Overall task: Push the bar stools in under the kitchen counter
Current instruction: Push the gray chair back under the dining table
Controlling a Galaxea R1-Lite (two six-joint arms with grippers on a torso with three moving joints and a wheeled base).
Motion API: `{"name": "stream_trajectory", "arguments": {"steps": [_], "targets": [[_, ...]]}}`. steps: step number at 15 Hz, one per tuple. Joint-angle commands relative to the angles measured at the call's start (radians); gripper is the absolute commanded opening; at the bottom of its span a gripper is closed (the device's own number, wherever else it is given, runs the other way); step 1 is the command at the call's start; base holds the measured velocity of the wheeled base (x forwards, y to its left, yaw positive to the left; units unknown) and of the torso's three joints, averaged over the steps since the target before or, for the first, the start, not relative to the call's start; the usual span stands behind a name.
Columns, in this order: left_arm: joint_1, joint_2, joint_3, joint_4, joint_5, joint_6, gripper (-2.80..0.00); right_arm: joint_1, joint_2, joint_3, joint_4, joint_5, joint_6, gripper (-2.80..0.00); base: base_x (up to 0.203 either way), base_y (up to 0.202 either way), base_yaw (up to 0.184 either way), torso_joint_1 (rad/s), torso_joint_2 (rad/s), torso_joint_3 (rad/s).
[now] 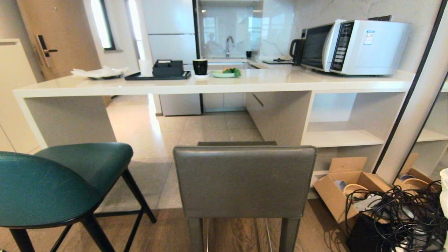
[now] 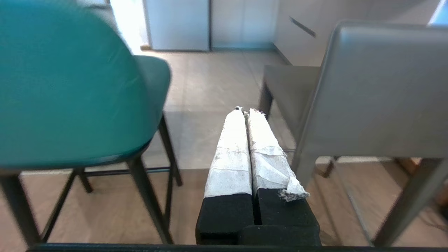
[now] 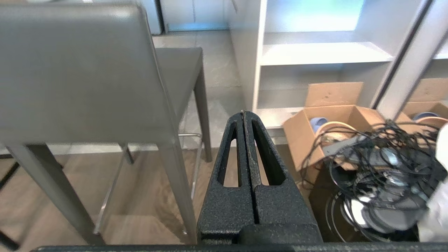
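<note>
Two bar stools are seen standing back from the white kitchen counter [image 1: 217,85], neither pushed in beneath it. The left end effector [image 2: 245,112], its fingers wrapped in white tape and pressed together on nothing, is held level in the gap between the stools: the teal stool [image 2: 66,87] is seen to its left, the grey square-backed stool [image 2: 378,91] to its right, and neither is touched. The right end effector [image 3: 243,113], its black fingers likewise closed and empty, is held just right of the grey stool's backrest, near its rear leg, with the counter's open white shelves [image 3: 325,52] ahead of it. To its right an open cardboard box [image 3: 315,129] and a tangle of black cables [image 3: 381,164] are seen on the floor. On the counter top a microwave oven [image 1: 353,47], a black tray [image 1: 157,75], a black cup [image 1: 200,66] and a green plate [image 1: 224,73] are set.
</note>
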Motion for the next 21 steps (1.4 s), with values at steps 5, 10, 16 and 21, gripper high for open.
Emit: {"name": "stream_trajectory", "arguments": {"steps": [5,10,16,21], "targets": [[-0.079,1.015,-0.044,-0.73,-0.017,-0.007,-2.8,0.049,0.874,-0.07,-0.581,0.013,-0.013,-2.8,0.0,0.0,0.0,0.0,0.0,0.0],[-0.219,1.554,-0.055,-1.308,-0.014,0.009,-2.8,0.167,1.358,-0.137,-1.085,-0.11,-0.043,-2.8,0.0,0.0,0.0,0.0,0.0,0.0],[-0.347,1.711,-0.164,-1.403,0.028,0.029,-2.8,0.198,1.591,-0.189,-1.367,-0.186,-0.05,-2.8,0.0,0.0,0.0,0.0,0.0,0.0],[-0.379,1.734,-0.185,-1.403,0.045,0.027,-2.8,0.252,1.644,-0.208,-1.413,-0.191,-0.05,-2.8,0.0,0.0,0.0,0.0,0.0,0.0]]}}
